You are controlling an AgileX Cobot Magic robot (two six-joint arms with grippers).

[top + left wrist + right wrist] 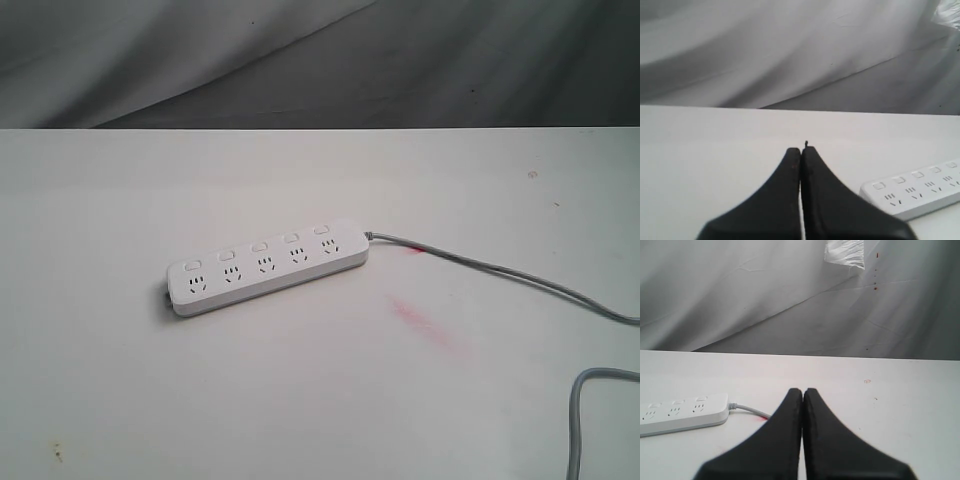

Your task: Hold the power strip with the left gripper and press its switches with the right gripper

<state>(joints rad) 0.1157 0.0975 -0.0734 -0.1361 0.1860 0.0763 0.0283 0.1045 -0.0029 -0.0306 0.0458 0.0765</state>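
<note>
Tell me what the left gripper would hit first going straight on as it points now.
Probably nothing close: the shut black two-fingered left gripper points across the white tabletop toward the grey draped backdrop. The long white plastic power strip lies off to one side of that line, though depth is unclear.

Power strip [266, 265] lies in the middle of the surface [120, 400], with bare room toward the far, left and near edges. Grey cord [470, 262] trails off its end to the right edge and loops back at the near right corner, crossing low passes there.
</note>
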